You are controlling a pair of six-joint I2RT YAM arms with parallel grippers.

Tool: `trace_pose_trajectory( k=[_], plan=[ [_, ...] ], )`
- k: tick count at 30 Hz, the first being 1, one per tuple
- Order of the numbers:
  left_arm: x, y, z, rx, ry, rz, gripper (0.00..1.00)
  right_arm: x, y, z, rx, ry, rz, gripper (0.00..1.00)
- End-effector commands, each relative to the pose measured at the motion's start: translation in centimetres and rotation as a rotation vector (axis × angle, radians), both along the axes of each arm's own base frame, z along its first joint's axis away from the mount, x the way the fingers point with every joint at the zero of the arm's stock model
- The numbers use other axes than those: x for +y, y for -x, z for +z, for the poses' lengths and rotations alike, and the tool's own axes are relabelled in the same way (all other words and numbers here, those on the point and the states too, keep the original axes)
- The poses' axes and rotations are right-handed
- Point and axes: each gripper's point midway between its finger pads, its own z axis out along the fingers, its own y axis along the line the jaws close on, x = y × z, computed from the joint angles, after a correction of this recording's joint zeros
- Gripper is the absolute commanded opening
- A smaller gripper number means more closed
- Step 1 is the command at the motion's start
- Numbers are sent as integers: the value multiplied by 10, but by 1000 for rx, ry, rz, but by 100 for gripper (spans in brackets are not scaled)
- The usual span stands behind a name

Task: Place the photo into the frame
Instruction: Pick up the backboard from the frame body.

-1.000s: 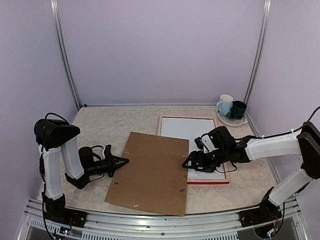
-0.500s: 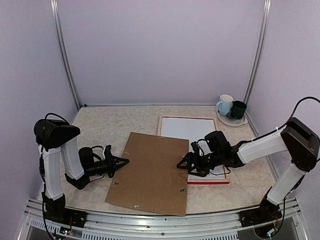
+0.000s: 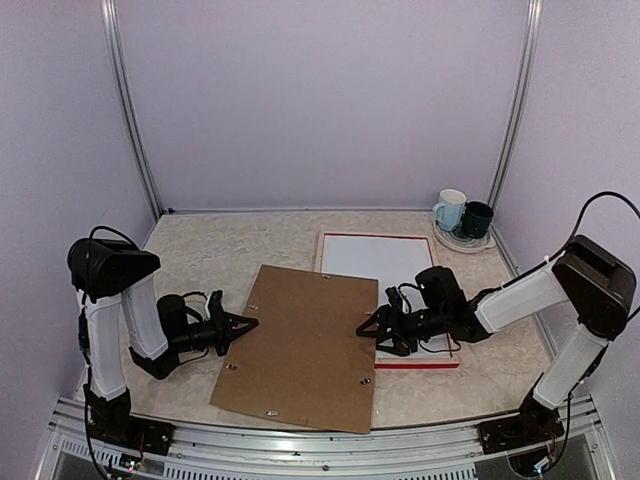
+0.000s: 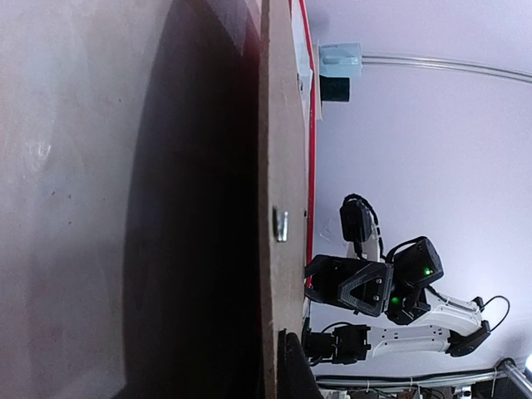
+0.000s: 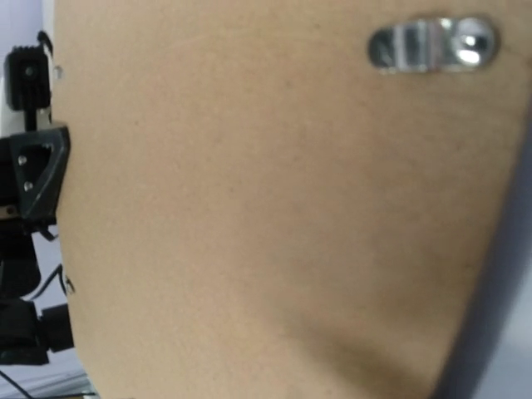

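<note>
The frame [image 3: 420,364], a large thin rectangle with a red face, is lying flat on the pale marbled counter [image 3: 220,250], at about 3 o'clock from the counter's middle in the top view. A white sheet [image 3: 370,258] is filling its opening. The brown rectangular backing board [image 3: 300,350] is lying at about 6 o'clock from the middle, turned slightly askew, and its right edge is covering the frame's left side.

The left arm is reaching in from 9 o'clock. The left gripper [image 3: 245,322] is showing its jaws drawn fully together, with the tip touching the board's left edge. Whether it is pinching the board I cannot tell. In the left wrist view that edge is casting a dark shadow on the counter.

The right arm is stretching in from 3 o'clock across the frame. The right gripper [image 3: 375,335] is hovering at the board's right edge with its jaws spread and that edge between them.

At 1 o'clock, in the far right corner, a pale blue mug [image 3: 450,208] and a dark green mug [image 3: 477,218] are standing side by side on a small plate [image 3: 465,241]. A small silver metal clip [image 5: 432,46] is sitting on the board near its edge.
</note>
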Motion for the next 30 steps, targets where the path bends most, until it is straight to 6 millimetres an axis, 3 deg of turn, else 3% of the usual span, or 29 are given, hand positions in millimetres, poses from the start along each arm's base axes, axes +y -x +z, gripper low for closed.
trace_pose_trajectory(
  k=[1, 7, 11, 21, 30],
  plan=[
    [-5, 9, 40, -234, 62, -27, 0, 9, 3, 22, -25, -124, 40, 61],
    [-11, 6, 46, -240, 84, -31, 0, 5, -3, 30, -50, -132, 40, 34],
    [-17, 3, 50, -246, 101, -36, 0, 0, -7, 34, -64, -138, 33, 25],
    [-36, -5, 61, -263, 153, -51, 0, -18, -18, 52, -100, -186, 28, 16],
    [-51, -18, 65, -271, 187, -51, 0, -45, -37, 62, -134, -175, -22, 15]
  ],
)
